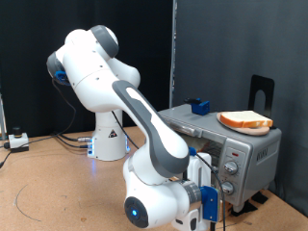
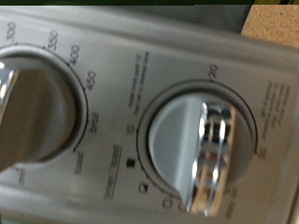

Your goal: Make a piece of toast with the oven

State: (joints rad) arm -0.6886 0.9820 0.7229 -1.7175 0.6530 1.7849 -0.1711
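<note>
The silver oven [image 1: 252,146] stands on the table at the exterior view's right. One piece of toast [image 1: 245,121], with a pale face and brown crust, lies flat on a round plate on the oven's top. The gripper [image 1: 216,189] is right in front of the oven's knob panel, with its fingers at the knobs [image 1: 232,166]. The wrist view shows the panel very close: a chrome-barred timer knob [image 2: 201,142] fills the middle and a temperature knob [image 2: 26,112] sits beside it. No fingers show in the wrist view. The arm hides the oven's door and inside.
A small blue block [image 1: 199,105] sits on the oven's top towards the back. A black stand [image 1: 261,92] rises behind the oven. Cables and a small box [image 1: 16,141] lie on the table at the exterior view's left, by the robot base [image 1: 108,142].
</note>
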